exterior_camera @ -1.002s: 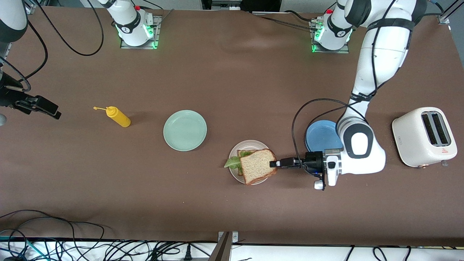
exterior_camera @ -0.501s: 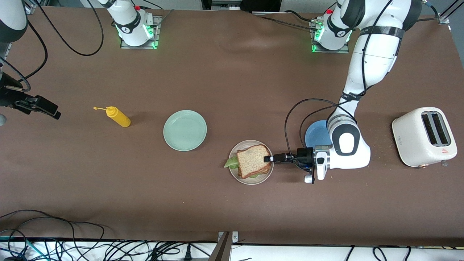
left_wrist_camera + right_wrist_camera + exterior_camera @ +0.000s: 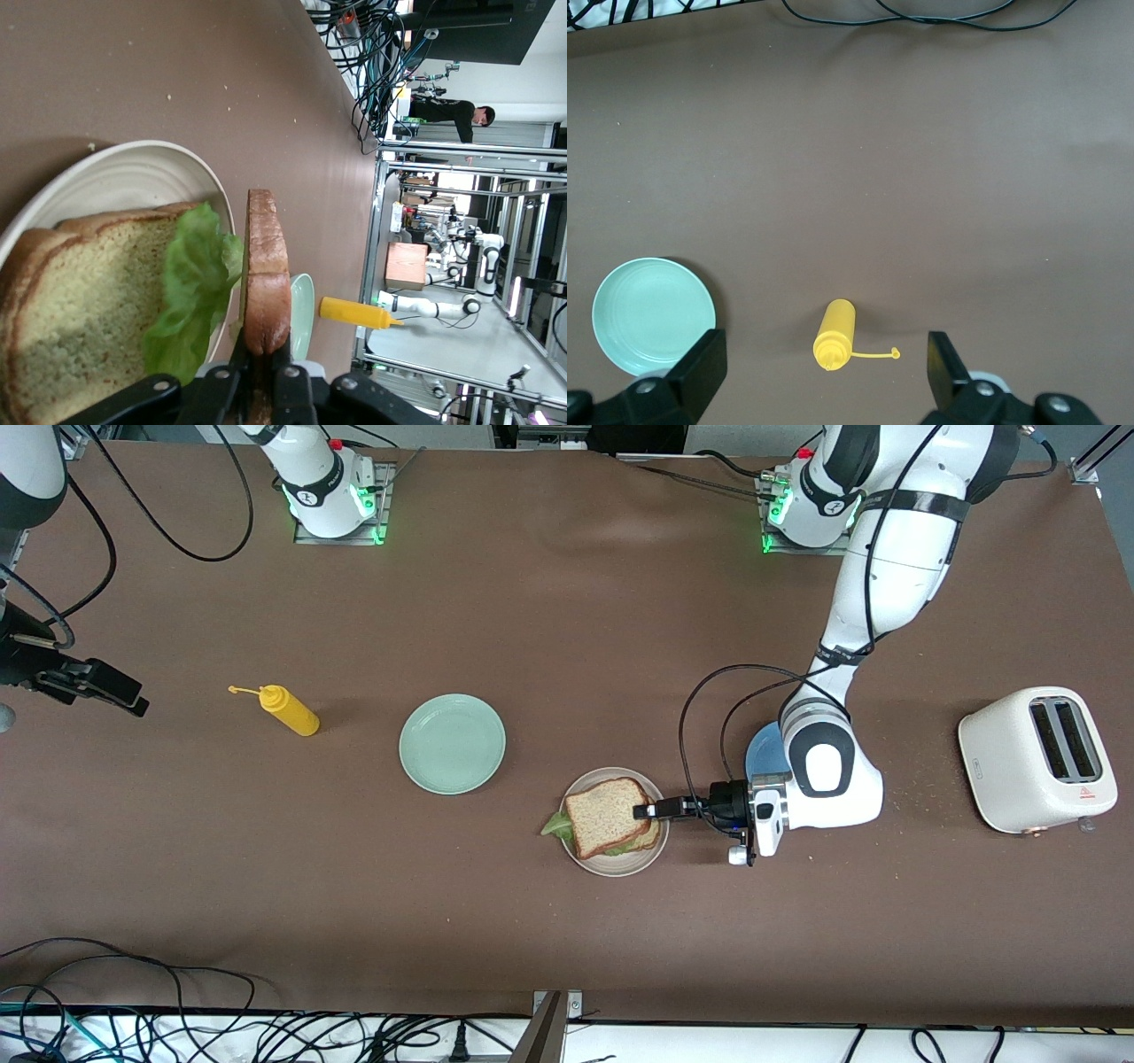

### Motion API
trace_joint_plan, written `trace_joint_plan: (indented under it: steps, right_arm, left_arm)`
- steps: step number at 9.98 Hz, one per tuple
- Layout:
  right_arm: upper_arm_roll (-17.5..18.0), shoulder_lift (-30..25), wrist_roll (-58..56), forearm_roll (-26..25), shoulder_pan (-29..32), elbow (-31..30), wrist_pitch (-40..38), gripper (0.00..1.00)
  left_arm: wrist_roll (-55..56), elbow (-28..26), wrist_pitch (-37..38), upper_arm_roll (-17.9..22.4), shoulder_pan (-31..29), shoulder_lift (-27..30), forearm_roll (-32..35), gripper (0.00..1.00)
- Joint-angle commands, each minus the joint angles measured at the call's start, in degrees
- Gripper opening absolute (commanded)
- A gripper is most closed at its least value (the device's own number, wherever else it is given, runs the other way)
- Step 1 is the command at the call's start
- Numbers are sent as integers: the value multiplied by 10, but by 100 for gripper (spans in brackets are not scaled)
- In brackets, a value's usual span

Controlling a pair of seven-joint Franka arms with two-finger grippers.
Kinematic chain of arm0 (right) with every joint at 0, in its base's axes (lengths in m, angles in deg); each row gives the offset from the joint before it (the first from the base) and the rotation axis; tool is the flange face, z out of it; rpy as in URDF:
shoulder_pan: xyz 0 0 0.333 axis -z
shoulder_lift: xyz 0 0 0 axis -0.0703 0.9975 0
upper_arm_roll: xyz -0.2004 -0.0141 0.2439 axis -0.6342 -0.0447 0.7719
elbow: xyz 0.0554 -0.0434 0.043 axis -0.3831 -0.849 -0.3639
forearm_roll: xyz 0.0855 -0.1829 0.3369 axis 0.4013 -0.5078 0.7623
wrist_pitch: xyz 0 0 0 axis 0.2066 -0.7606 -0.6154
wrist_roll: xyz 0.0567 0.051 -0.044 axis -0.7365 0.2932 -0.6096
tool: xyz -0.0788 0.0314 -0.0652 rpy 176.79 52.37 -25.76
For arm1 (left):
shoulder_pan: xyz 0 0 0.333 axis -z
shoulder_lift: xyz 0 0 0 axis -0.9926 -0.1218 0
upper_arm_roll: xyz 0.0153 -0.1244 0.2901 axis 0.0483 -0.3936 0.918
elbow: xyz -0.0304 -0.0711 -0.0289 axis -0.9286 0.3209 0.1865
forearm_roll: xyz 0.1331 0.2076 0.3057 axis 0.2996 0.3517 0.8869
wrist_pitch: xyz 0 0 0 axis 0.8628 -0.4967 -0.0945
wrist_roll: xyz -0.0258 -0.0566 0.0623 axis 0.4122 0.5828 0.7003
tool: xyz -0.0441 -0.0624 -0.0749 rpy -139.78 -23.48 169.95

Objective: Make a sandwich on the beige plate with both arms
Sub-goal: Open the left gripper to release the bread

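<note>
The beige plate (image 3: 656, 790) carries a lower bread slice (image 3: 80, 301) with a ruffled lettuce leaf (image 3: 554, 825) on it. An upper bread slice (image 3: 605, 816) sits over them, tilted, and my left gripper (image 3: 642, 811) is shut on its crust at the edge toward the left arm's end. In the left wrist view this upper slice (image 3: 266, 266) shows edge-on, pinched in the left gripper (image 3: 263, 354), with the lettuce (image 3: 190, 292) and the plate rim (image 3: 133, 159) beside it. My right gripper (image 3: 131, 701) waits open and holding nothing over the right arm's end of the table; the right wrist view shows the right gripper (image 3: 824, 367) wide apart.
A mint-green plate (image 3: 452, 744) and a yellow squeeze bottle (image 3: 288, 709) lie toward the right arm's end. A blue plate (image 3: 760, 748) is half under the left arm. A white toaster (image 3: 1036, 760) stands at the left arm's end. Cables hang along the near edge.
My left gripper has carried the upper slice toward the right arm's end, from the plate's edge to over the lettuce and lower slice. The right arm has not moved.
</note>
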State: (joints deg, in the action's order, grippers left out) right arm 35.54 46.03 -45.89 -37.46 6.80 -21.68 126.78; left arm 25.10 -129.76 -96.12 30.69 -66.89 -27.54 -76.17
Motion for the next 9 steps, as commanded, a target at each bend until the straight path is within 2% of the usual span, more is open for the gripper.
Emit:
trace_joint_plan:
  steps: [1,2,4,7,8,9]
  right_arm:
    - [1,-5,0,-8,1,-5,5,100]
    - [0,-5,0,-8,1,-5,5,100]
    - [0,-6,0,-8,1,-5,5,100]
    - [0,-6,0,-8,1,-5,5,100]
    - [0,-6,0,-8,1,-4,5,100]
    - [0,-6,0,-8,1,-4,5,100]
  left_arm:
    - [-76,-11,-10,11,1,7,-10,96]
    - [-77,-11,-10,14,1,8,14,100]
    - [-75,-10,-9,29,-3,12,57,100]
    - [-50,-11,-8,52,-6,28,64,100]
    - [4,-10,-7,63,-5,45,93,100]
    - [91,-1,-7,71,-6,63,151,100]
